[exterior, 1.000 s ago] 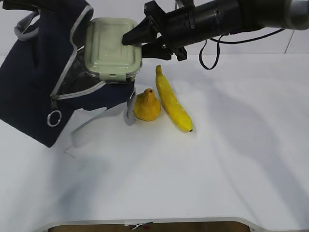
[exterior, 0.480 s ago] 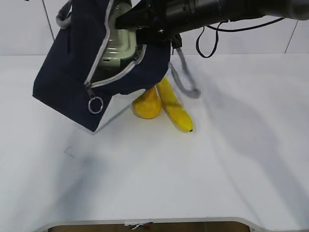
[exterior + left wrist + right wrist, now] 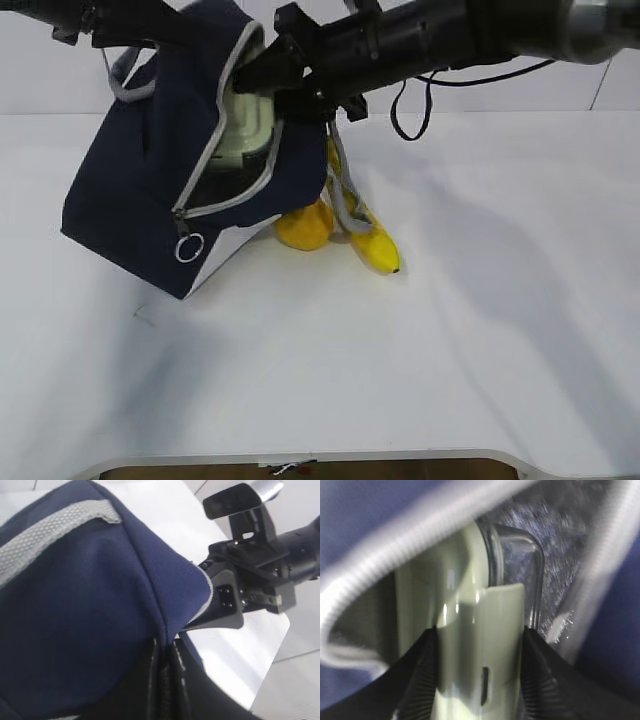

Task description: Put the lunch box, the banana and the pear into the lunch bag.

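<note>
1. lunch bag [image 3: 140, 200] held up off the white table [image 3: 480, 330], tilted, zipper mouth gaping toward the right; ring pull [image 3: 188, 247] dangling at its lower edge.
2. left gripper [image 3: 165, 680] pinched tight on the bag's navy fabric, near the top, far-left part of the table.
3. right gripper [image 3: 262, 88] clamped across the lunch box [image 3: 245, 130], jaws on both sides of its sage-green lid; box is partway inside the bag's opening.
4. right wrist view: lid clip and clear wall of the box between the black pads [image 3: 417, 680], zipper teeth arcing around it.
5. pear [image 3: 305, 227] on the table just under the bag's lower right corner, partly hidden.
6. banana [image 3: 372, 243] lying just beside the pear on its right, dark tip toward the near edge; a grey handle strap [image 3: 340, 190] hangs over it.
</note>
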{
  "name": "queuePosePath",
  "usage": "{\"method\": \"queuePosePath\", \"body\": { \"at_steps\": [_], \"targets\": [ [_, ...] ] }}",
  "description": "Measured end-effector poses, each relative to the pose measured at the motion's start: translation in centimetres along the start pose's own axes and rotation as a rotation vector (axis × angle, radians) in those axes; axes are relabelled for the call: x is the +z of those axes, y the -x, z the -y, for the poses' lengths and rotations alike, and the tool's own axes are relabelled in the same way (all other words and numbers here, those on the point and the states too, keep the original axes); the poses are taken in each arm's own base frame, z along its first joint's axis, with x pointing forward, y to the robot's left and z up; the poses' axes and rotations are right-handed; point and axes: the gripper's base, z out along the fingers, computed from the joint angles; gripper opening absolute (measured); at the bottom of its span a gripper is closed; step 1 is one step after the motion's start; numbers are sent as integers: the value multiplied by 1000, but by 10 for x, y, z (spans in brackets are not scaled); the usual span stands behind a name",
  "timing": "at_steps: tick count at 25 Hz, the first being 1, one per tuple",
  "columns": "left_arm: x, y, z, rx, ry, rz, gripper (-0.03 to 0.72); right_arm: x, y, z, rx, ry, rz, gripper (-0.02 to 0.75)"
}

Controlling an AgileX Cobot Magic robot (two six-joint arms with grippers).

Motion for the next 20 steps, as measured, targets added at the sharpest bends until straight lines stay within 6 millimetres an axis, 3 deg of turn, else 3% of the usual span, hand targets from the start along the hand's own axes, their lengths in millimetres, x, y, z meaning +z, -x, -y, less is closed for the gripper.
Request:
{"method": "queuePosePath", "body": {
  "at_steps": [6, 11, 20],
  "targets": [
    [7, -4, -8, 2, 5, -30, 13, 16, -9, -1, -68, -73, -26, 369],
    [15, -9, -19, -13, 5, -68, 13, 38, -22, 18, -36, -88, -68, 369],
    [20, -14, -28, -7, 28, -110, 13, 55, -32, 49, 31, -129, -65, 369]
  ]
}}
